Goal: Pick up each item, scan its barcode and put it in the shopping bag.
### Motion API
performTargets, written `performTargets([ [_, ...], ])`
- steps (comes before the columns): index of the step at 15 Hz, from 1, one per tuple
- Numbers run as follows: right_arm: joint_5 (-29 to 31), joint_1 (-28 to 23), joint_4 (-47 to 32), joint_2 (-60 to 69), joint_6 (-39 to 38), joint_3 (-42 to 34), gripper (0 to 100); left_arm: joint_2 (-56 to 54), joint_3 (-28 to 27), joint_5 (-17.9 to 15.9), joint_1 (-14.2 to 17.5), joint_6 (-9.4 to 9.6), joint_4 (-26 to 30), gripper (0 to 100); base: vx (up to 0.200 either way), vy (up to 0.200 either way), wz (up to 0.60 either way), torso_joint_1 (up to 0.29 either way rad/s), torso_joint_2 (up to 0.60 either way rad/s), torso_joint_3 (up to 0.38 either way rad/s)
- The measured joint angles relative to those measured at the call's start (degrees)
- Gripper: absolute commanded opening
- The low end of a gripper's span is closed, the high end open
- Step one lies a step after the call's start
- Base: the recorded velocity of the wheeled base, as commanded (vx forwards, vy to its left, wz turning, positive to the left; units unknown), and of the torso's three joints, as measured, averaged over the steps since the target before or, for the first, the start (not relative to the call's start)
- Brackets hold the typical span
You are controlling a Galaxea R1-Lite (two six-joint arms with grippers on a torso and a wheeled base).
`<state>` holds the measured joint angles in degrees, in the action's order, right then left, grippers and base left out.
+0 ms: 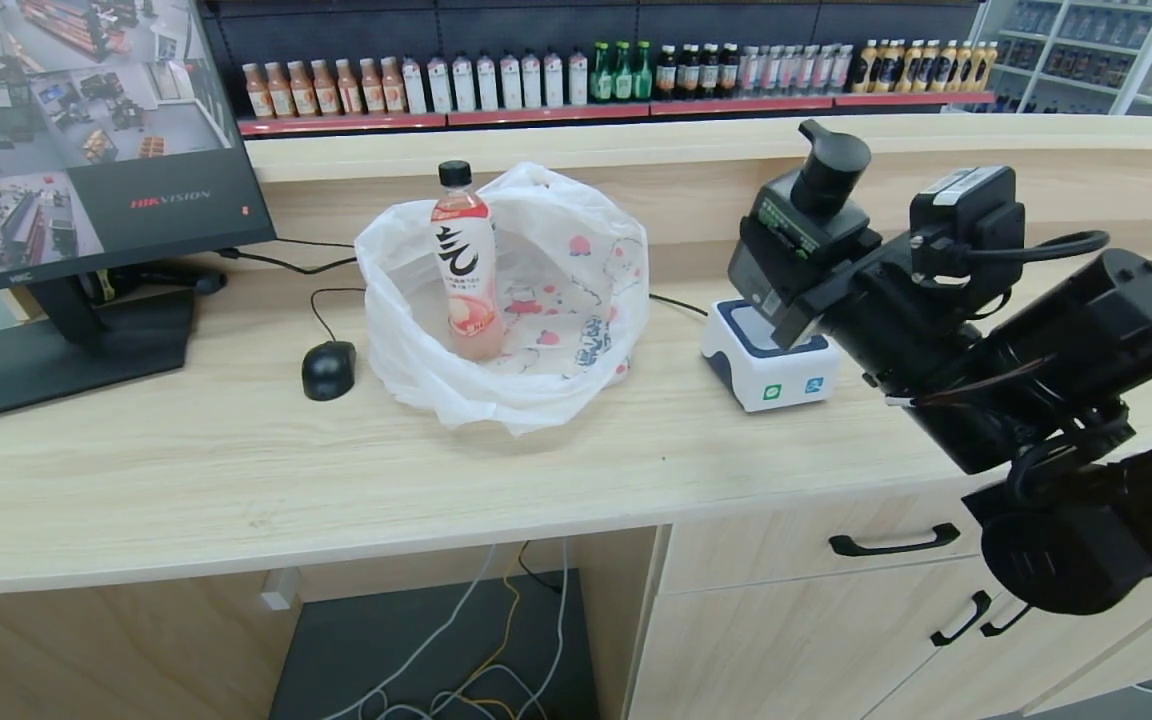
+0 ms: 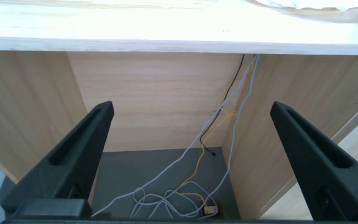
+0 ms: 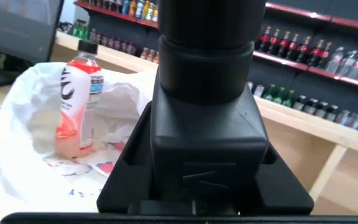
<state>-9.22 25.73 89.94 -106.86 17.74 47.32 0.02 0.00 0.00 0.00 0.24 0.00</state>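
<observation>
Pink bottle (image 1: pixel 466 275) upright in white shopping bag (image 1: pixel 586 240) on bench (image 1: pixel 186 470); right pincer (image 1: pixel 821 300) grips black pump bottle; left pincer (image 2: pixel 191 112) open below bench

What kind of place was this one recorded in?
Probably a shop checkout: shelves of bottled drinks behind the counter, a black pump bottle over a white barcode scanner, and a surveillance monitor.
</observation>
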Motion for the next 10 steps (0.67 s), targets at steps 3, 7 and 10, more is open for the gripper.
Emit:
performTargets([
  [3,4.0,2.8,0.0,0.5,-6.4,-3.3,0,0.0,0.0,0.0,0.0,0.0,0.0,100,0.0,0.0,0.0,0.0,0.0,0.0],
  [7,9.6,4.9,-0.1,2.2,-12.3,-6.6,0,0.0,0.0,0.0,0.0,0.0,0.0,100,0.0,0.0,0.0,0.0,0.0,0.0],
  [10,10.0,5.1,-0.1,2.3,-13.3,-5.7,0,0.0,0.0,0.0,0.0,0.05,0.0,100,0.0,0.0,0.0,0.0,0.0,0.0],
])
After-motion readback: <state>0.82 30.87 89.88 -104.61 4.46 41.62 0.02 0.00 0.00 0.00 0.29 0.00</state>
